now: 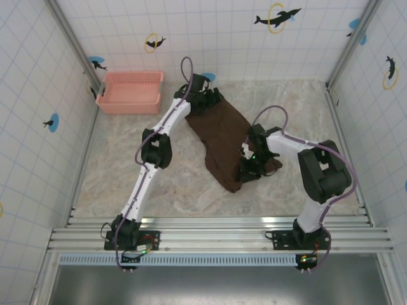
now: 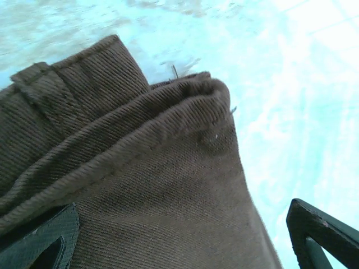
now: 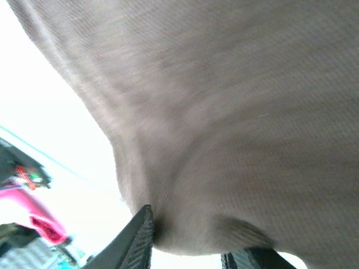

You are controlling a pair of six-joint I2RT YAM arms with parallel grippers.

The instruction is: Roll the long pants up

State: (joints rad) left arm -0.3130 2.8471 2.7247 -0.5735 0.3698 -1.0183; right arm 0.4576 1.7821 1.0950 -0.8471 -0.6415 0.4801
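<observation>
Currently, the dark brown cloth long pants (image 1: 219, 136) lie centred on the pale marbled table (image 1: 127, 178), left gripper (image 1: 206, 96) spread apart at their 11 o'clock end, right gripper (image 1: 249, 170) at 5 o'clock, closure indeterminate; a weak pinch there could drop the cloth.

Two robot arms: the left arm (image 1: 142, 185) and the right arm (image 1: 287, 142) share white tube links and bulky black joint housings. A thin purple-grey cable (image 1: 183, 65) loops beside each. The bases (image 1: 129, 235) are black. The fingers (image 2: 39, 236) are matte black and finely textured.
</observation>
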